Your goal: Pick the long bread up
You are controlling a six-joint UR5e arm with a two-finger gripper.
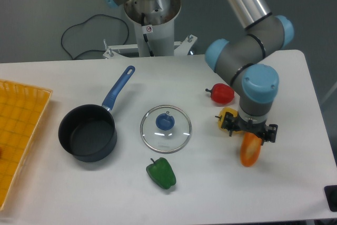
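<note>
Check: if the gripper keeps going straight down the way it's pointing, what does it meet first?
Most likely the long bread: the gripper points down right over it, with the yellow pepper just beside. Height above the bread is unclear from this single view.

Orange long bread [250,151], yellow pepper [226,115], red pepper [221,93], green pepper [161,173].
</note>
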